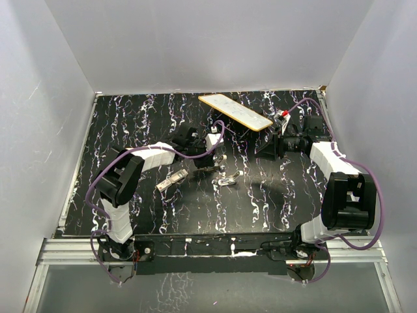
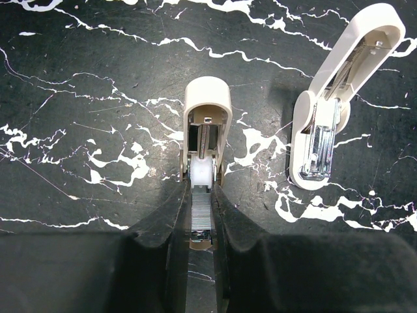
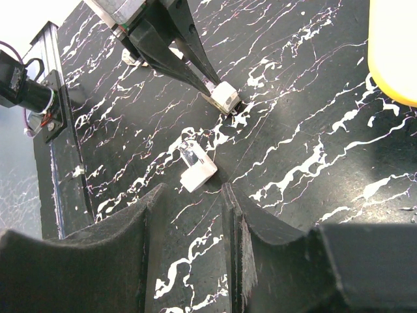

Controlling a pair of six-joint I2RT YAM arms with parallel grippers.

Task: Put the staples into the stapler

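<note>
My left gripper (image 2: 201,190) is shut on the staples at the near end of a small beige stapler (image 2: 207,124) that lies on the black marbled table with its channel open and facing up. A silver strip of staples (image 2: 201,212) sits in that channel between my fingers. A second whitish stapler piece (image 2: 326,111) with a spring and a metal part lies apart to the right; it also shows in the top view (image 1: 228,179) and the right wrist view (image 3: 195,171). My right gripper (image 3: 192,222) is open and empty above the table, back right (image 1: 266,149).
A long flat yellow-edged board (image 1: 234,111) lies at the back middle, its edge in the right wrist view (image 3: 394,52). A small whitish-silver piece (image 1: 172,181) lies left of centre. Grey walls stand on three sides, and a metal rail (image 1: 215,251) runs along the near edge.
</note>
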